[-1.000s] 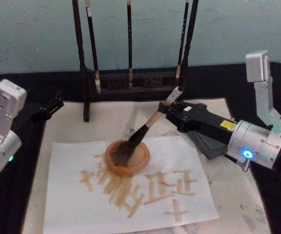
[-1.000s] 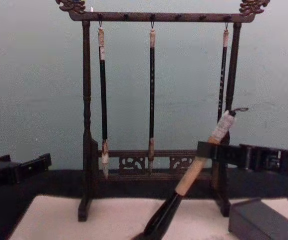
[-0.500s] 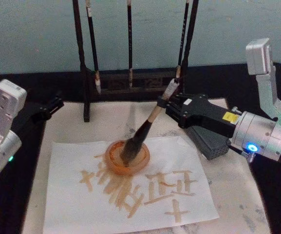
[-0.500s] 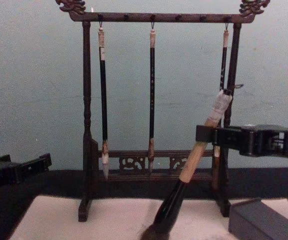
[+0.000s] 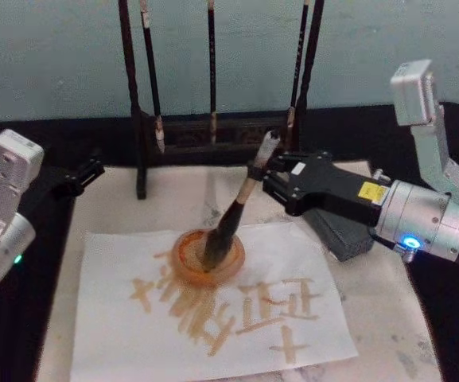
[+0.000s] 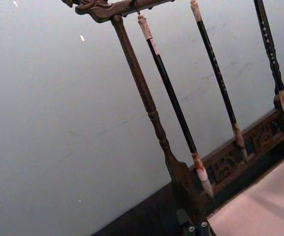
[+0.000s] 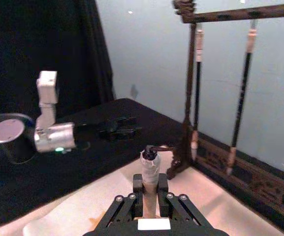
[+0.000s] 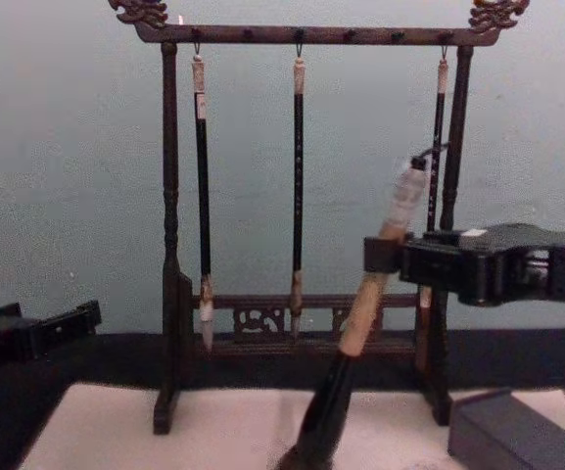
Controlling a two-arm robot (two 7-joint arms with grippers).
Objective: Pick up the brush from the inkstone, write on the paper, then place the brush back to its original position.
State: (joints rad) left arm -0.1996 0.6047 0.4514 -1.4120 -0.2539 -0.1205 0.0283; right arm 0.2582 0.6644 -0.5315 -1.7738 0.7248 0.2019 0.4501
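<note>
Right pincer (image 5: 254, 171), centre-right of the head view, is clamped tight on the tan upper shaft of the brush (image 5: 231, 216), just below its whitish wrapped end. The bristles are down in an orange dish (image 5: 183, 267) that stands on the paper (image 5: 126, 334) at lower centre, above the brown strokes. A dark grey block lies to the right of the dish, partly under my right arm. The left pincer (image 5: 80, 175) is parked at the left edge.

I judge the brush light and its wooden shaft stiff, so a firm hold high on the bare wood suits it. The bushy head is soft and will splay under any press, and if it is wet it may drip, so it wants an easy touch on the paper.

Against the frame a second ago, the brush stands more upright. In the chest view its wrapped end has swung from right of the rack (image 8: 169, 245) post towards centre and higher. In the head view the pincer has shifted left, and the bristles look less splayed in the dish.
</note>
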